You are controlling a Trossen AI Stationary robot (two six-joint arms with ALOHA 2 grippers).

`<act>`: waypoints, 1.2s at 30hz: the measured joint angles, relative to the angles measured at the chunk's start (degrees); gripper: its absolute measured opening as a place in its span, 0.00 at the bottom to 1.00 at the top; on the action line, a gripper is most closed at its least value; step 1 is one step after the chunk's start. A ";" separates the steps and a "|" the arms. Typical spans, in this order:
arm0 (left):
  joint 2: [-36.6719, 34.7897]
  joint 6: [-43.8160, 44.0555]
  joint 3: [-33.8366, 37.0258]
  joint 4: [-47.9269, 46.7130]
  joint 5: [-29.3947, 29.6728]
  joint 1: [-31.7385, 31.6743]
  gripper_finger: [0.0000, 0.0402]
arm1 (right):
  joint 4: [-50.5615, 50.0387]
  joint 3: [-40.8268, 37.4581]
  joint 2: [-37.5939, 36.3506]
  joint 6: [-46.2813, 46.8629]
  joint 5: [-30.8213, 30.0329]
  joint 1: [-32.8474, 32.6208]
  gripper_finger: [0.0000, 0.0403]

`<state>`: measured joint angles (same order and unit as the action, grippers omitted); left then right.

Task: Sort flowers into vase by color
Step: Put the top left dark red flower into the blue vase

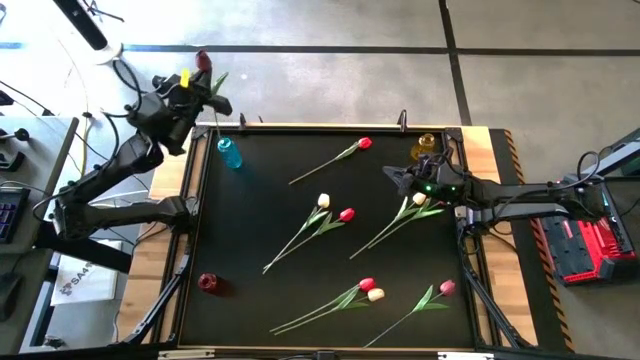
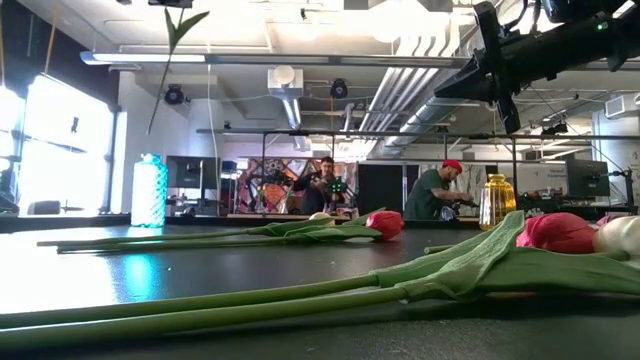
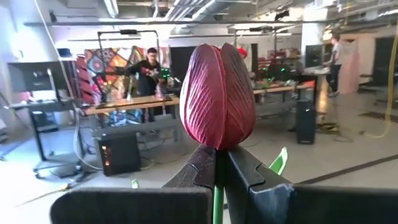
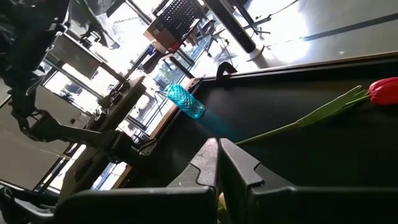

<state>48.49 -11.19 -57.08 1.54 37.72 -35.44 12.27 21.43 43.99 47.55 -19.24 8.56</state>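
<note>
My left gripper (image 1: 205, 80) is raised beyond the table's far left corner, shut on a dark red flower (image 3: 217, 93). The flower's head stands just past the fingertips. Its thin green stem (image 2: 163, 75) hangs down above the blue vase (image 1: 229, 152). My right gripper (image 1: 392, 176) hovers shut and empty over the table's right part, above a cream flower (image 1: 418, 200). Several more flowers lie flat on the black mat: a red one (image 1: 364, 143), a cream and red pair (image 1: 335, 207), a pink and cream pair (image 1: 371, 289) and a pink one (image 1: 446, 287). My left gripper pinches the flower's stem (image 3: 217, 196) between its two fingers, right under the head. The fingers reach out roughly level. The flower is lifted clear of the table; its head sits upright over the fingertips, and the stem and a leaf (image 3: 280, 163) hang below.
A red vase (image 1: 207, 283) stands at the mat's near left, and an amber vase (image 1: 428, 145) at the far right, close behind my right gripper. Wooden borders (image 1: 490, 150) frame the mat. People work at benches in the room beyond.
</note>
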 joint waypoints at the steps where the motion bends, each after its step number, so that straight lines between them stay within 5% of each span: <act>1: 0.62 -0.27 0.00 0.33 -0.59 -0.80 0.00 | 0.00 0.00 0.00 0.00 0.00 -0.01 0.00; 11: 5.66 3.99 1.19 3.38 -6.25 -8.45 0.00 | 0.00 -0.02 0.00 -0.02 0.65 -0.02 0.00; 23: 1.36 6.61 10.43 9.08 -6.74 -8.95 0.00 | -0.04 -0.02 0.00 -1.55 -0.46 -2.63 0.00; 36: -0.44 11.44 14.38 -1.51 -5.49 -8.48 0.08 | -0.46 -0.04 0.00 -1.73 -0.95 -2.63 0.01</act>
<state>48.05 0.26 -42.70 0.03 32.23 -43.92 11.81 21.39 43.99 45.82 -20.19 5.93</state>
